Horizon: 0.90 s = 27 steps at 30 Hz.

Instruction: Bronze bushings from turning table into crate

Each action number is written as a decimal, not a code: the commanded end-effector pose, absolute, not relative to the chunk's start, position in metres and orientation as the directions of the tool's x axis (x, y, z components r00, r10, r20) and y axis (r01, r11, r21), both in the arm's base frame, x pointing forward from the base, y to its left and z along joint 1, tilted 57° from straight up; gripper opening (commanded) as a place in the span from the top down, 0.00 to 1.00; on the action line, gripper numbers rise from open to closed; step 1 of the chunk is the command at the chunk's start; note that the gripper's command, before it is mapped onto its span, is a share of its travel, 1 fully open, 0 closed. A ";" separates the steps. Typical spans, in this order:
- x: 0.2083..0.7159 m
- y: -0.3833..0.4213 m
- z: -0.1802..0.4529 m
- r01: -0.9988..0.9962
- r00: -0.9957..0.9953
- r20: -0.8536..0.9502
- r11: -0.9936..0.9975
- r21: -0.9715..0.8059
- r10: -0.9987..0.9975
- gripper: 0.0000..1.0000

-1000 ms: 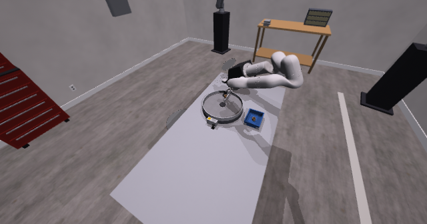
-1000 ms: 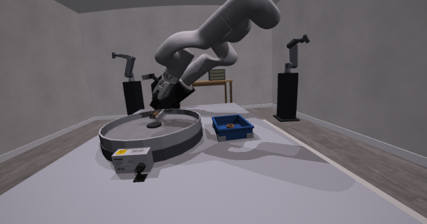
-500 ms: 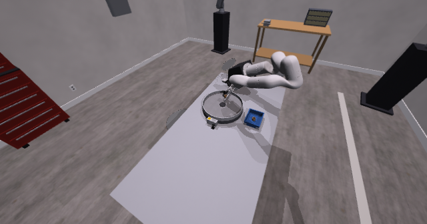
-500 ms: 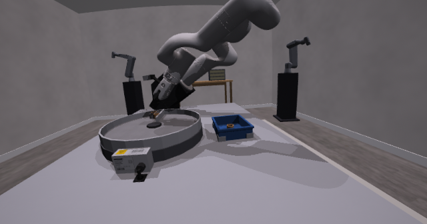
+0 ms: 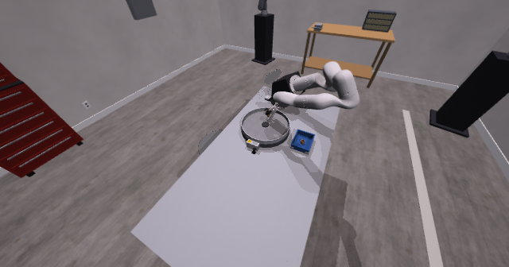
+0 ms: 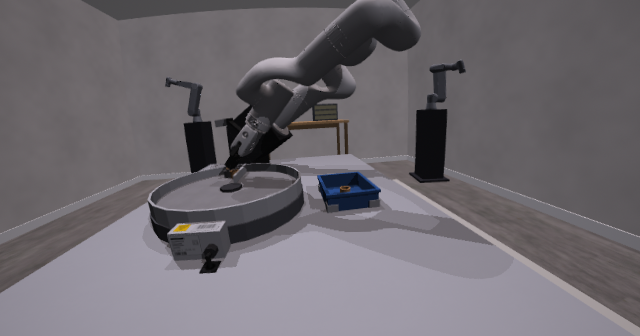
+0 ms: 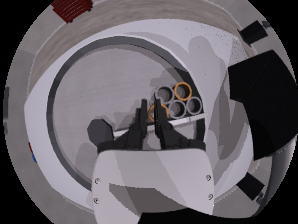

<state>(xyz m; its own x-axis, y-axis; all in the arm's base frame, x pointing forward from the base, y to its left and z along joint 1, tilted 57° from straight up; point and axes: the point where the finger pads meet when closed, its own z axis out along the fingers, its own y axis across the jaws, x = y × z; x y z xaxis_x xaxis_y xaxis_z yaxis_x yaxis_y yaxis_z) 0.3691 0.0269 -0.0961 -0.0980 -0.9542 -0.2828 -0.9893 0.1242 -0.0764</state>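
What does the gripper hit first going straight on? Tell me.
Probably the bushing cluster on the turning table, just beyond the gripper's shut fingertips; depth is unclear.

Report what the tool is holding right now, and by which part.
Nothing is held. The tool stands nearly shut with nothing in it, tips low beside the bushings on the turning table.

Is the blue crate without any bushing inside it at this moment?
No. In the exterior view, one bronze bushing already lies on the floor of the blue crate.
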 end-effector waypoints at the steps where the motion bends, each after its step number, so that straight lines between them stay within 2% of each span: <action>1: 0.369 0.027 -0.096 -0.989 -0.099 -0.282 0.125 -0.077 -0.954 0.90; 27: 0.370 0.033 -0.100 -0.989 -0.099 -0.282 0.125 -0.077 -0.954 0.90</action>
